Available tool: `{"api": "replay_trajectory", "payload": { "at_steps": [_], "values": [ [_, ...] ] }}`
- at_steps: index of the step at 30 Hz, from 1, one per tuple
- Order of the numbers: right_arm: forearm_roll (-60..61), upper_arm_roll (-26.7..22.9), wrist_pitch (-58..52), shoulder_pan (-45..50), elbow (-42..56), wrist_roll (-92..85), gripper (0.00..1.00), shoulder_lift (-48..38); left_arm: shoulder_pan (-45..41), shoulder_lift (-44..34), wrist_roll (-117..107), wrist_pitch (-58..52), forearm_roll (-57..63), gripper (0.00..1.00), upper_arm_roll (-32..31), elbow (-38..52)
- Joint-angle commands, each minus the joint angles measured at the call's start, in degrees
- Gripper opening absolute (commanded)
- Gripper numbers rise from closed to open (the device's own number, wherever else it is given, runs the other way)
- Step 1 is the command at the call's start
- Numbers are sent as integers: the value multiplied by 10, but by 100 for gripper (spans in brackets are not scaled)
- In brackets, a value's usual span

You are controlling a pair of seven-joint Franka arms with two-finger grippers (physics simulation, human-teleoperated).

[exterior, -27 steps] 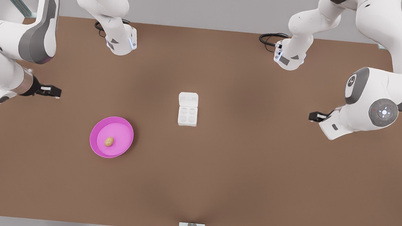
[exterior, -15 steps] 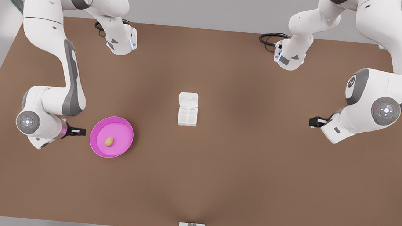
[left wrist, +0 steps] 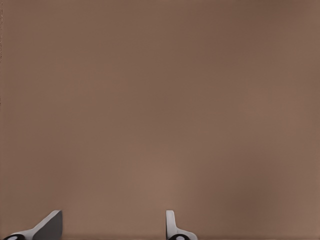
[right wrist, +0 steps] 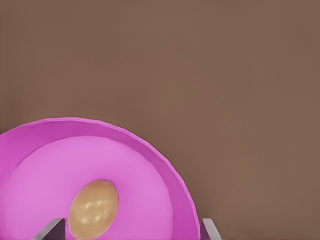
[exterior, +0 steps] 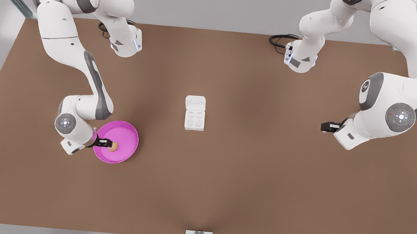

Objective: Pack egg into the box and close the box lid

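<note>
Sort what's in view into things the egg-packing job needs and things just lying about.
Job: egg in the pink dish; box, wells empty; box lid, open; right gripper, open above the egg.
Lying about: left gripper, open, waiting over bare table.

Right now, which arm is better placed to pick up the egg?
The right: its hand is open over the pink dish with the egg below its fingers. The left hand waits open, far off over bare table.

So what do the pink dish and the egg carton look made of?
Pink dish: likely smooth plastic, judging by its uniform magenta colour and soft sheen. Carton: matte white, moulded round wells; plastic or pulp, can't tell which.
</note>
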Motion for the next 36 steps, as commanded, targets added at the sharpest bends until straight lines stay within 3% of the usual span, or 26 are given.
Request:
{"api": "replay_trajectory", "payload": {
  "at_steps": [1, 28, 36],
  "values": [
    [9, 0, 25, 7, 1, 47, 100, 8, -1, -1, -15, -19, 2, 100, 0, 0],
    [22, 10, 35, 13, 6, 46, 100, 77, -3, 5, -14, -22, 3, 100, 0, 0],
    [24, 16, 29, 13, -6, 47, 100, 58, -1, 5, -14, -23, 3, 100, 0, 0]
  ]
}}
